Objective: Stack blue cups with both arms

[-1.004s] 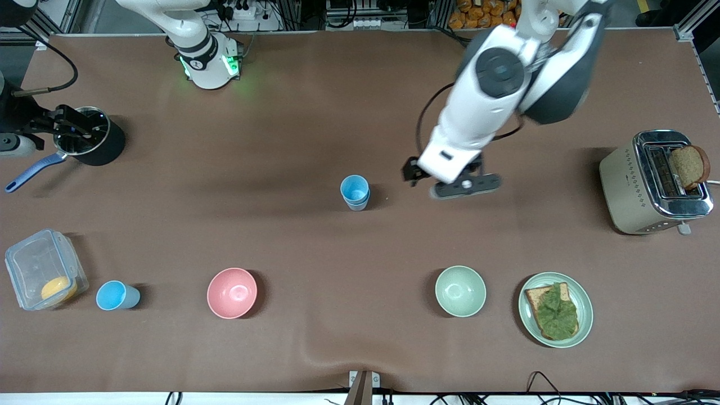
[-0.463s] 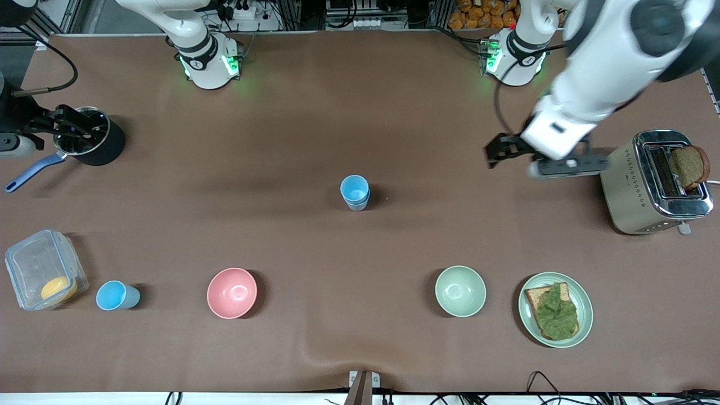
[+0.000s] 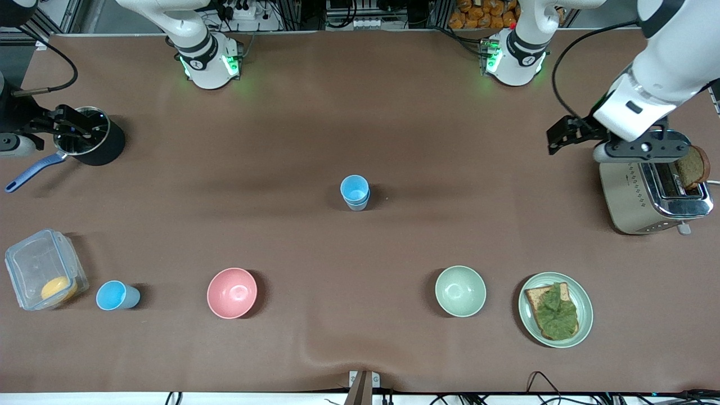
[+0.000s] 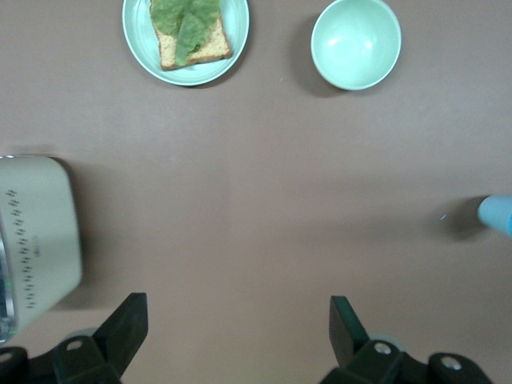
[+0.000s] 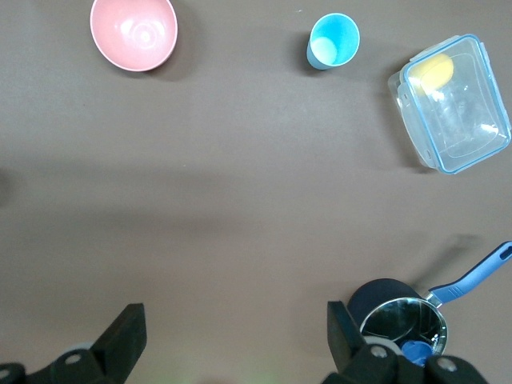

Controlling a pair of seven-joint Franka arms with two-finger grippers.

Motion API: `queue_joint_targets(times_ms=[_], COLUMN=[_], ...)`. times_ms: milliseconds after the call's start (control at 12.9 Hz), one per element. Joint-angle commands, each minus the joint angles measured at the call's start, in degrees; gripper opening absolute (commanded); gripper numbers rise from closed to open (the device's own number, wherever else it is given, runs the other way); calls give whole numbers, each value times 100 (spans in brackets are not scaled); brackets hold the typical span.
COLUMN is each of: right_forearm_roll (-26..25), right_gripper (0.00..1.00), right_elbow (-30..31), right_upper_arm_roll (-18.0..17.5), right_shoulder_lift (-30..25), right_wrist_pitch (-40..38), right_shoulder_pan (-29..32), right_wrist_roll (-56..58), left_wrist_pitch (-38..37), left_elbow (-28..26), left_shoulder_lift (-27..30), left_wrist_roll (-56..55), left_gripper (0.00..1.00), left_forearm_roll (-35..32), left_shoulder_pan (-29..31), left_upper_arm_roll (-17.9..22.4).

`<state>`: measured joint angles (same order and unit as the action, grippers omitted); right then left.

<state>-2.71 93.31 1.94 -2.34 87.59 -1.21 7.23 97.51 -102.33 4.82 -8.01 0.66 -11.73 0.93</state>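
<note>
You'll find the stacked blue cups [image 3: 355,192] at mid-frame, a lone blue cup [image 3: 116,296] lower left beside the lidded container [image 3: 44,269]. Your left gripper [image 3: 633,147] hangs wide open, empty, over the toaster [image 3: 647,191]. Your right gripper [image 5: 232,336] waits spread, empty, over the saucepan [image 3: 89,142].

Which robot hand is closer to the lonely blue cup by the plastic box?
The right gripper, open over the black pot, is closer to the single blue cup. The left gripper, open, hangs by the toaster.
</note>
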Motion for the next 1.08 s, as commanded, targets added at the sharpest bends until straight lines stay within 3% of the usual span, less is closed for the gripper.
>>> queue_joint_targets(times_ms=[0,1004], right_forearm_roll=[-81,-81], right_gripper=[100,100], right_elbow=[-93,-102], right_upper_arm_roll=[-106,-106], right_shoulder_lift=[32,32], right_wrist_pitch=[-85,-85], right_shoulder_pan=[129,129], right_wrist_roll=[69,69], left_wrist_pitch=[-153,-162], left_elbow=[-129,46], left_shoulder_lift=[220,265], left_wrist_roll=[457,555], left_gripper=[100,100], left_forearm_roll=[-189,-216], left_shoulder_pan=[354,434], left_upper_arm_roll=[-128,-163])
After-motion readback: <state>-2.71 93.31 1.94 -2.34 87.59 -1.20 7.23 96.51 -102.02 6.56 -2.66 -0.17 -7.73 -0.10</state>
